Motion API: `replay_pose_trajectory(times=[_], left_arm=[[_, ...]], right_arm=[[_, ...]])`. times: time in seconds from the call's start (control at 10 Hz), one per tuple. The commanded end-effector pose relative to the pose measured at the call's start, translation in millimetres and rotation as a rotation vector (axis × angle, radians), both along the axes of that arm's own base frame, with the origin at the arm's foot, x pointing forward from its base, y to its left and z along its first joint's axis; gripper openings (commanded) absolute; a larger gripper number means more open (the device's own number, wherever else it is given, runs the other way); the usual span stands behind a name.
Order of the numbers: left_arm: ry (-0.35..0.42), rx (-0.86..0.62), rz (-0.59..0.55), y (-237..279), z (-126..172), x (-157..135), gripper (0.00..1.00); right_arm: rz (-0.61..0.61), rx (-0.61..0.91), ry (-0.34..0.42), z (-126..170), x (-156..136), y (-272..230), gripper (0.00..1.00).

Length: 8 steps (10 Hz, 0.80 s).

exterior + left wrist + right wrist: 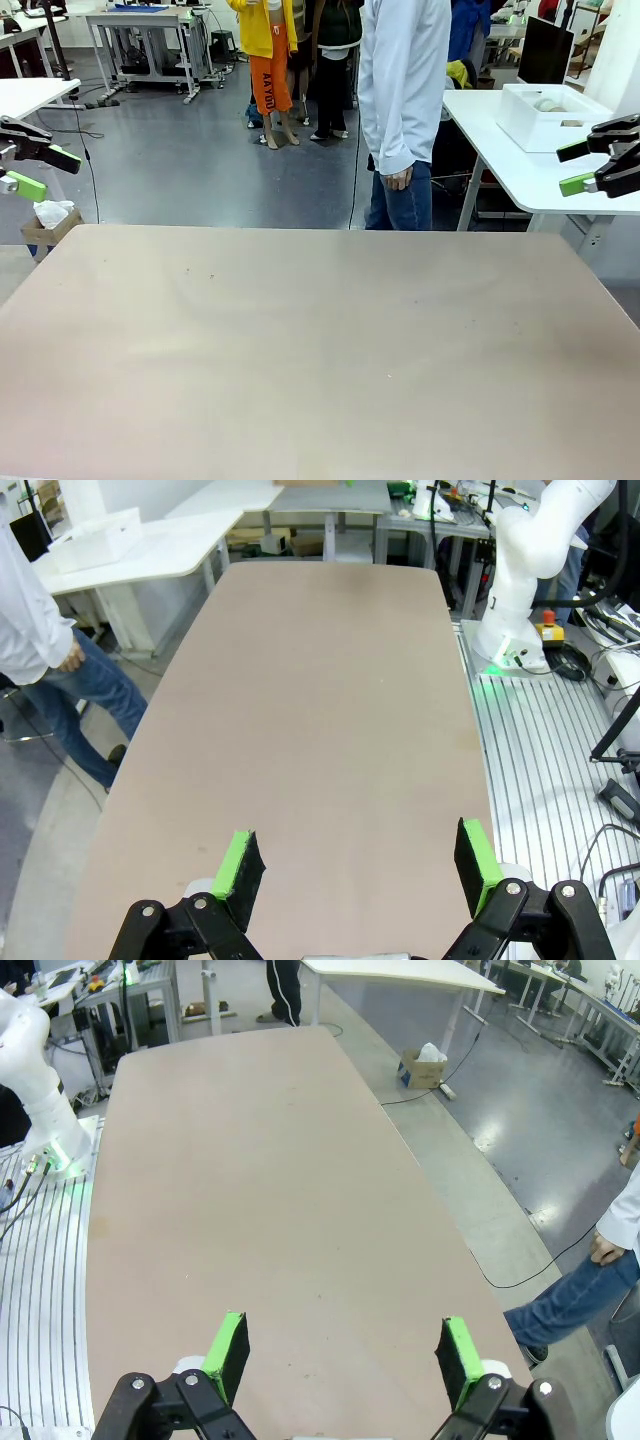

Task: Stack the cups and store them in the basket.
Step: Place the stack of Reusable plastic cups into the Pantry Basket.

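Work surface: a beige-taupe table (320,350) with rounded corners and a matte top carrying faint smudges and a few small specks.

Left gripper (38,170) sits at the left edge of the front view, raised above the table, jaws spread wide with nothing between the green pads. In the left wrist view the same gripper (355,865) looks down the length of the table, its pads well apart and empty.

Right gripper (588,166) sits at the right edge of the front view, likewise raised, parted wide and holding nothing. The right wrist view confirms the gap (340,1355), with bare table beyond.

A white basket (548,115) stands on a white side table (520,170) at the far right, well apart from the work surface; something pale lies inside it, too small to identify.

A person (403,110) in a pale shirt and blue jeans stands at the far side, one hand (397,180) hanging by the hip.

The room has a glossy grey floor (220,170), further white tables at the back, and a cardboard box (48,228) holding white material at the far left.
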<state>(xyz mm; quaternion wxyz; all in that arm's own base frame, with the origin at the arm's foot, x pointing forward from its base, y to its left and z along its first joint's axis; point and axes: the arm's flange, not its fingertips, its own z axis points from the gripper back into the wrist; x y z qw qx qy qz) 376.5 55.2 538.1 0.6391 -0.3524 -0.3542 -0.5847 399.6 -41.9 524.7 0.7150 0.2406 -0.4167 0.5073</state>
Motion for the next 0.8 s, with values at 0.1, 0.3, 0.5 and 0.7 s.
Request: replay_pose_trajectory(times=[0.1,0.3,0.5,0.7], left_arm=[[0.009,-0.008,0.0,-0.6,3.4,-1.1,1.0],[0.009,-0.008,0.0,-0.6,3.4,-1.1,1.0],[0.009,-0.008,0.0,-0.6,3.4,-1.1,1.0],[0.009,-0.008,0.0,-0.6,3.4,-1.1,1.0]], right_arm=[[-0.01,0.015,0.007,3.0,-0.9,1.2,1.0],[-0.01,0.015,0.007,3.0,-0.9,1.2,1.0],[-0.01,0.015,0.007,3.0,-0.9,1.2,1.0],[-0.01,0.015,0.007,3.0,-0.9,1.2,1.0]])
